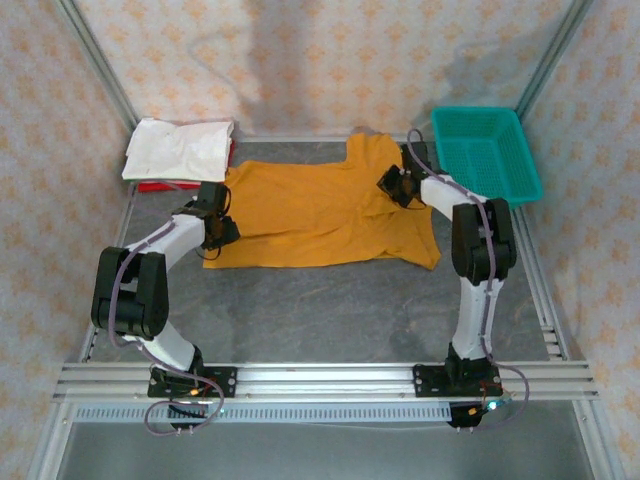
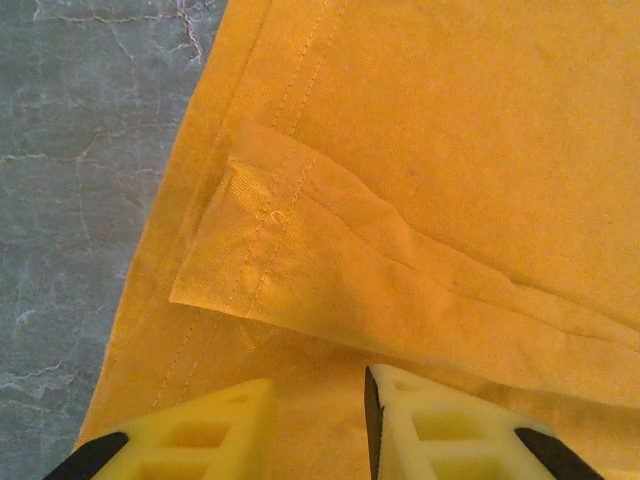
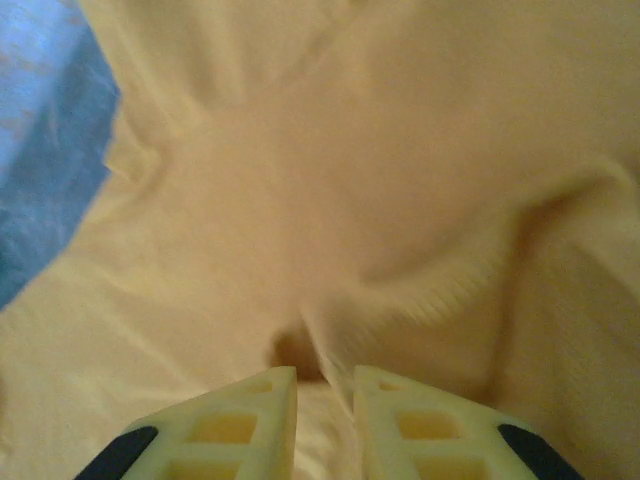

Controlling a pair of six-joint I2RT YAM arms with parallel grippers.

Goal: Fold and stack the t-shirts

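Soft mustard-orange t-shirt (image 1: 320, 215) lies flat, stitched hem corner folded over.

No legible text, label, brand, number or sign anywhere. Mustard-orange t-shirt (image 1: 310, 210), spread mid-tabletop: plain cloth face up, stitch lines along hem, nothing to read.
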